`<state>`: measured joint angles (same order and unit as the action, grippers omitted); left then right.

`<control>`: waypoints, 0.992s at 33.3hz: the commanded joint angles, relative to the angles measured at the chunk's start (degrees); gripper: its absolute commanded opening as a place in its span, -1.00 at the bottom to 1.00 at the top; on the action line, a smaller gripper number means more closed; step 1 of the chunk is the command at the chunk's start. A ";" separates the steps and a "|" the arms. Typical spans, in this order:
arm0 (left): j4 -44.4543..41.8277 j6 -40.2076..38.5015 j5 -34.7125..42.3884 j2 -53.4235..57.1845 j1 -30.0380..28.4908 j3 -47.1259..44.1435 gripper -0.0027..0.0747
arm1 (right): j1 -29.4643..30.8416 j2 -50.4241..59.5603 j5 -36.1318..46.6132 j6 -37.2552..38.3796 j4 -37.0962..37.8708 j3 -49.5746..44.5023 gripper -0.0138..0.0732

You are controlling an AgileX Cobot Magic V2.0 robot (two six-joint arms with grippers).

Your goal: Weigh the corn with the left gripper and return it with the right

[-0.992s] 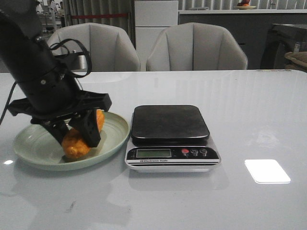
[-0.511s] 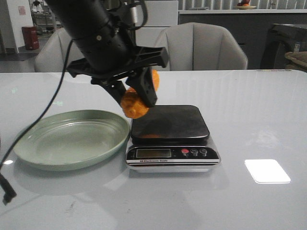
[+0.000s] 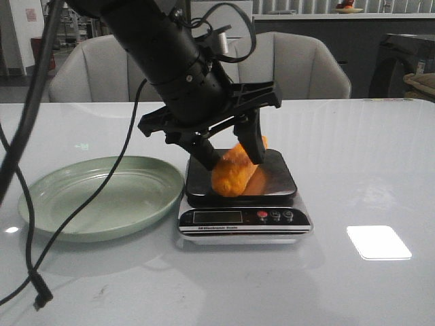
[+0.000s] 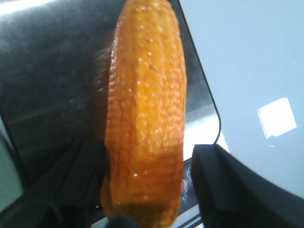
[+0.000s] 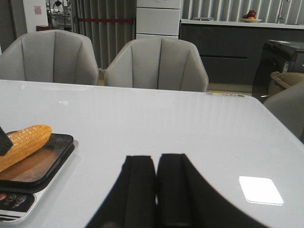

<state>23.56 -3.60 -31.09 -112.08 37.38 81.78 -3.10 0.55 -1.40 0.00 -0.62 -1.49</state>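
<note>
Now we see open table (image 3: 367,163) beyond our left gripper (image 3: 231,155) toward the right arm's side, with the plate (image 3: 102,197) behind it on the other side, near the scale's (image 3: 241,190) edge. The left gripper is opening around the corn (image 3: 234,173) across its middle, the cob low over the scale's dark platform; whether it touches we cannot tell. Its long axis runs tilted, one end nearer the display, the other toward the chairs. Half a second ago it hung at the platform's plate-side edge. Our right gripper (image 5: 156,190) is pressed together, well apart from the scale.
</note>
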 commanded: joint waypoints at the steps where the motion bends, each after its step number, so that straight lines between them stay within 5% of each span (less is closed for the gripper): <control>1: 3.69 -0.38 3.90 2.91 0.25 1.91 0.30 | -0.08 1.09 4.36 0.00 0.31 -0.55 -0.33; 14: 0.81 -0.27 3.11 8.38 0.25 0.19 0.28 | -0.08 1.09 4.36 0.00 0.31 -0.55 -0.33; 33: -13.70 -0.27 2.27 34.78 -0.81 -20.00 0.28 | -0.08 1.09 4.36 0.00 0.31 -0.55 -0.33</control>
<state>11.66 -3.60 -31.09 -82.95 36.68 62.90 -3.10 0.55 -1.40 0.00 -0.62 -1.49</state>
